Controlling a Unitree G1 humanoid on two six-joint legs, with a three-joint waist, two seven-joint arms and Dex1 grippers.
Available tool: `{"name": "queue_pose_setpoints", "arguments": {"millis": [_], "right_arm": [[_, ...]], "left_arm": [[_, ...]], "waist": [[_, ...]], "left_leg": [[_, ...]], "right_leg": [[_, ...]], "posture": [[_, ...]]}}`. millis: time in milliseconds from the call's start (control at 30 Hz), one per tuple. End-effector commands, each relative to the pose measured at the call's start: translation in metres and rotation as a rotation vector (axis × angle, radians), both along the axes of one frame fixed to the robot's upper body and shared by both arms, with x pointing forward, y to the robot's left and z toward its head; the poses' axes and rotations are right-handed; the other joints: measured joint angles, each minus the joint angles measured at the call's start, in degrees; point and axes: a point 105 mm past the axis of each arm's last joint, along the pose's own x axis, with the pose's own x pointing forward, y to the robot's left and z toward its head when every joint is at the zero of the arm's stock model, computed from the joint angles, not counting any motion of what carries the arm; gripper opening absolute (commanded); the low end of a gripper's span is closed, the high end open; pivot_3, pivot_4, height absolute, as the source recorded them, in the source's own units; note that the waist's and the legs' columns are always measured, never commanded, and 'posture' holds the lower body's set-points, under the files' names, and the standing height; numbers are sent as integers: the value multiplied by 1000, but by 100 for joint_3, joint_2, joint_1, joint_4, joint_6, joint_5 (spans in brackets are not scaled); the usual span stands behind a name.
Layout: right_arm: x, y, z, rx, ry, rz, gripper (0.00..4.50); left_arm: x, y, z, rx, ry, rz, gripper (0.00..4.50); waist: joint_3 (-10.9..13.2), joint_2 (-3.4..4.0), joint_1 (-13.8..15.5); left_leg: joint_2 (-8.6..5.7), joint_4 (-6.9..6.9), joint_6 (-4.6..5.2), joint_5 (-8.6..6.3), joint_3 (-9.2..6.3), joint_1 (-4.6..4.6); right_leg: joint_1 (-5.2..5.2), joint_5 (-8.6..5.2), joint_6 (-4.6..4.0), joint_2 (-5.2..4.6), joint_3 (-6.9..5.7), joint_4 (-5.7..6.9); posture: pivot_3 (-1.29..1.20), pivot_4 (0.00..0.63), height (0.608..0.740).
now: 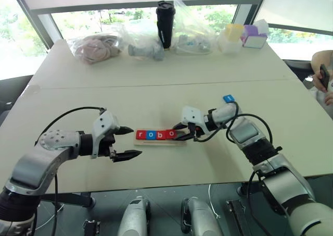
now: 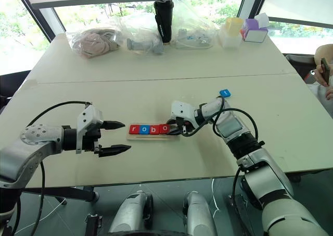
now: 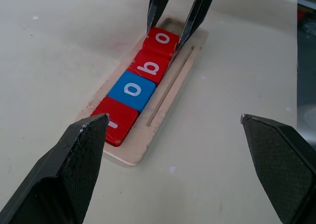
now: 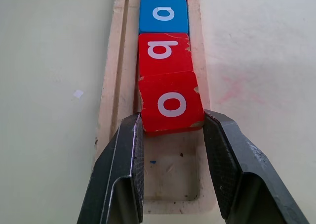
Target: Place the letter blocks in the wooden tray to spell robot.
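The wooden tray [image 1: 156,143] lies at the middle of the table with several letter blocks in a row: a red r [image 3: 114,122], a blue o [image 3: 132,89], a red b [image 3: 149,65] and a red o [image 4: 171,103]. My right gripper [image 4: 173,119] is shut on the red o, one finger on each side. That block sits slightly askew against the b. The tray's last slot [image 4: 170,177], just past it, is bare. A blue block [image 1: 229,98] lies on the table behind my right arm. My left gripper [image 1: 136,141] stands open and holds nothing, just off the tray's left end.
Along the table's far edge stand plastic bags [image 1: 96,47], a black tumbler [image 1: 165,24] and small boxes [image 1: 253,36]. A person's hand holding a phone [image 1: 323,78] shows at the right edge. A seam [image 1: 156,84] crosses the tabletop behind the tray.
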Motion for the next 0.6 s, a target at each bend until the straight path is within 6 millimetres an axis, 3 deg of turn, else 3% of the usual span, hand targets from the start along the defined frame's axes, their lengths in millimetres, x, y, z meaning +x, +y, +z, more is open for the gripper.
{"name": "queue_pose_setpoints", "arguments": {"millis": [33,367,400,567,600], "right_arm": [[0,4,12,33,-30,12,1153],[-3,7,12,39,-20,14,1153],[-3,7,12,41,-19,14,2183],[1,7,17,49,-41,3,4456],[2,6,19,52,-53,4,4456]], "left_arm": [[2,-1,6,0,-35,-8,4500],[5,0,6,6,-42,-5,4500],[6,0,6,6,-43,-4,4500],[8,1,5,9,-44,0,4500],[9,1,5,9,-45,1,4500]], "waist": [[0,0,0],[0,0,-1],[0,0,-1],[0,0,3],[0,0,3]], "left_leg": [[0,0,0,0,0,0],[0,0,0,0,0,0],[0,0,0,0,0,0],[0,0,0,0,0,0],[0,0,0,0,0,0]], "right_leg": [[0,0,0,0,0,0],[0,0,0,0,0,0],[0,0,0,0,0,0],[0,0,0,0,0,0],[0,0,0,0,0,0]], "posture": [[0,150,740],[0,150,740],[0,150,740],[0,150,740],[0,150,740]]}}
